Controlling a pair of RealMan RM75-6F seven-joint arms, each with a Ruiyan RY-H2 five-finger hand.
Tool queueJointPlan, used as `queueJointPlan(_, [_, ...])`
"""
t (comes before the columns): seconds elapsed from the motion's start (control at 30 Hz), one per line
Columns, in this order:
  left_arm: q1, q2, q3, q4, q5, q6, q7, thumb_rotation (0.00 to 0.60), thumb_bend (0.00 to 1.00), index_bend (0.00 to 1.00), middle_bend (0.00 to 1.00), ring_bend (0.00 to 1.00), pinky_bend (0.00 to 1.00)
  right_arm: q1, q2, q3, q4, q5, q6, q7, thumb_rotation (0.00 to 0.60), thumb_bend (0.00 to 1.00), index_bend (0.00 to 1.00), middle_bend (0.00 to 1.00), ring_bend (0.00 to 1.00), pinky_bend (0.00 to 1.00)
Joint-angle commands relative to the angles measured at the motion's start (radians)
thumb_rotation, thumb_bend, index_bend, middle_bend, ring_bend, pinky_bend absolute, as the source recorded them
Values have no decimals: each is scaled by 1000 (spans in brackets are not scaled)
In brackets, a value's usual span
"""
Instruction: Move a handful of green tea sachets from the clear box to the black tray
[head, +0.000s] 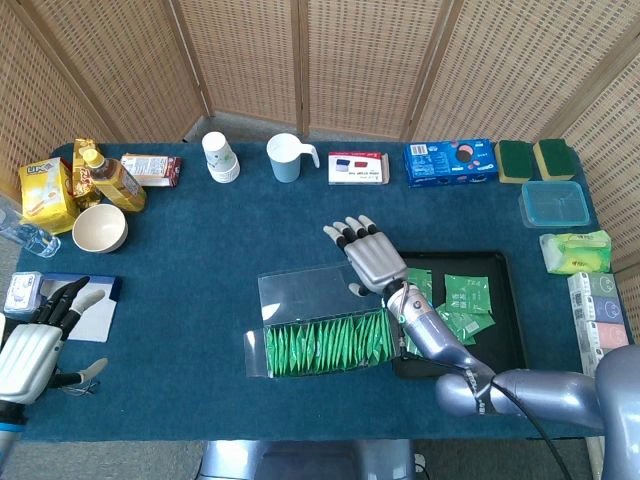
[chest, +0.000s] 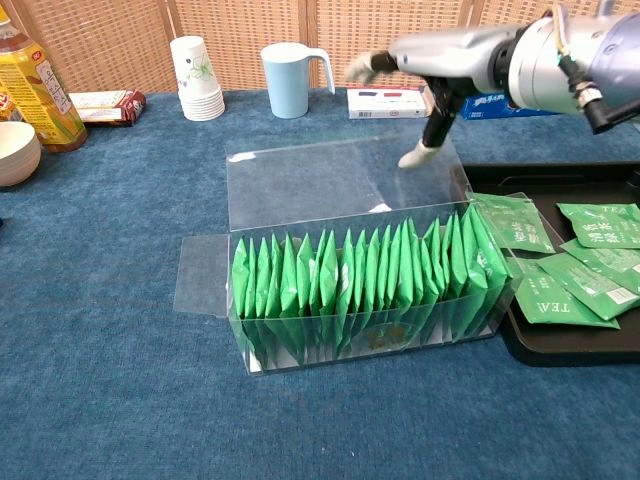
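The clear box lies at the table's middle, packed with a row of upright green tea sachets. Its lid is folded back behind it. My right hand hovers over the lid's right end, holding nothing, fingers spread; the thumb tip touches the lid. Right of the box sits the black tray, with several sachets lying flat in it. My left hand rests at the near left edge with fingers apart and nothing in it.
Along the back stand stacked paper cups, a blue mug, small cartons and a blue biscuit box. A bottle, a bowl and snack packs crowd the far left.
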Motion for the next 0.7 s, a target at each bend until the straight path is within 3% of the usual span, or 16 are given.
queueJointPlan(0.03, [2,0,1,-2,5,4,1,600,147,127,10,0,137,-92,25,11,-24,-309,93,235,600,150,28,34,0,52])
queueJointPlan(0.27, [6,-3,1,-3,11,14,7,600,147,127,10,0,137,-137,80,-53,-33,-606,130,435,600,116,128,73,0,43])
queueJointPlan(0.47, [4,-3,-1,-12,15,13,20,600,147,127,10,0,137,-130,115,-117,-43,-709,63,398,600,87,210,95,0,42])
queueJointPlan(0.7, [6,-1,0,-18,15,15,30,600,147,127,10,0,136,-118,119,-141,-28,-773,14,319,600,60,319,123,0,43])
